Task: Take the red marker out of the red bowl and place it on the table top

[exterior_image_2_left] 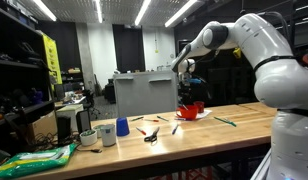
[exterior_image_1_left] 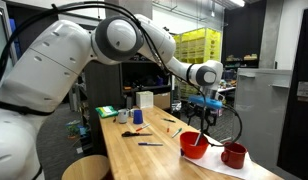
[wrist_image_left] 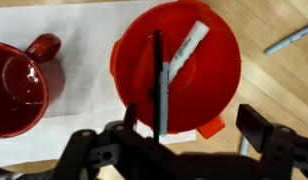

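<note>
The red bowl (wrist_image_left: 194, 75) stands on a white sheet on the light-wood table top (wrist_image_left: 286, 90). It also shows in both exterior views (exterior_image_1_left: 193, 146) (exterior_image_2_left: 191, 110). A white marker (wrist_image_left: 157, 70) and a grey marker (wrist_image_left: 184, 55) lie in it. A small reddish piece (wrist_image_left: 214, 128) pokes out at the bowl's near rim. No whole red marker shows clearly in the bowl. My gripper (wrist_image_left: 194, 126) hangs open and empty just above the bowl's near rim, one finger on each side. It also shows in both exterior views (exterior_image_1_left: 202, 108) (exterior_image_2_left: 187, 90).
A red mug (wrist_image_left: 19, 88) (exterior_image_1_left: 234, 155) with a handle stands beside the bowl. A blue pen (wrist_image_left: 292, 38) lies on the wood. Farther along the table are a blue cup (exterior_image_1_left: 137, 117), a white mug (exterior_image_1_left: 122, 117), scissors (exterior_image_1_left: 134, 131), loose pens (exterior_image_1_left: 149, 144) and a green bag (exterior_image_1_left: 106, 111).
</note>
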You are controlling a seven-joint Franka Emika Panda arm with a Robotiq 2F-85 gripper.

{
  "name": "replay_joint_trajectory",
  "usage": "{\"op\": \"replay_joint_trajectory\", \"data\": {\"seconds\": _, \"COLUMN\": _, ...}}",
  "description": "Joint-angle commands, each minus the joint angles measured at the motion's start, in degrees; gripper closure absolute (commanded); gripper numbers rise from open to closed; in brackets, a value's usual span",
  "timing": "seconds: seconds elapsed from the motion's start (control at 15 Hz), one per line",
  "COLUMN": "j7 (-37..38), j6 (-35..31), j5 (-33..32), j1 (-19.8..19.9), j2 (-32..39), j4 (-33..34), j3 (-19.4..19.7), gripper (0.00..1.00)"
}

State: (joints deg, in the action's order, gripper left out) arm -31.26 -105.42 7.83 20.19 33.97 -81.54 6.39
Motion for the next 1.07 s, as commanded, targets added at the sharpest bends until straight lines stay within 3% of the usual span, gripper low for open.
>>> {"op": "replay_joint_trajectory", "data": {"seconds": 0.0, "j7": -0.4, "j6": 2.6, "j5": 0.8, "j1": 1.4, "j2": 2.7, "j4": 3.9, "j3": -1.8, "gripper": 0.0}}
{"op": "replay_joint_trajectory", "data": {"seconds": 1.0, "j7": 0.4, "j6": 7.3, "j5": 1.3, "j1": 1.8, "j2": 6.7, "j4": 7.6, "j3": -3.4, "gripper": 0.0}}
